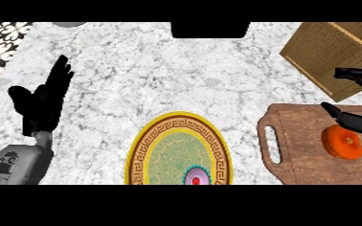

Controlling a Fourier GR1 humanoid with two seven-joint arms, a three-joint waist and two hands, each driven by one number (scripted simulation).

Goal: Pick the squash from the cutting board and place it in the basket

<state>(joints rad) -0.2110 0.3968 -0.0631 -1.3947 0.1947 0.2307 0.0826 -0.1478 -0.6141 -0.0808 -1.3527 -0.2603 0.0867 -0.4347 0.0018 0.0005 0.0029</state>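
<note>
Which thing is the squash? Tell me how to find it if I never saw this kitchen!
Look at the brown wooden cutting board with a handle slot, at the counter's right side, below the tan basket. The squash sits near the board's right edge, just under the black fingers of the right hand. It is the only round orange thing; the patterned plate nearby is yellow-rimmed and flat.

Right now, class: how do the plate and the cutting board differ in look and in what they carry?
The plate is round, with a yellow patterned rim and green centre; the cutting board is brown wood, squarish, with a handle slot. The plate carries a small pink round item; the board carries the orange squash. Both lie flat on the marble counter.
</note>
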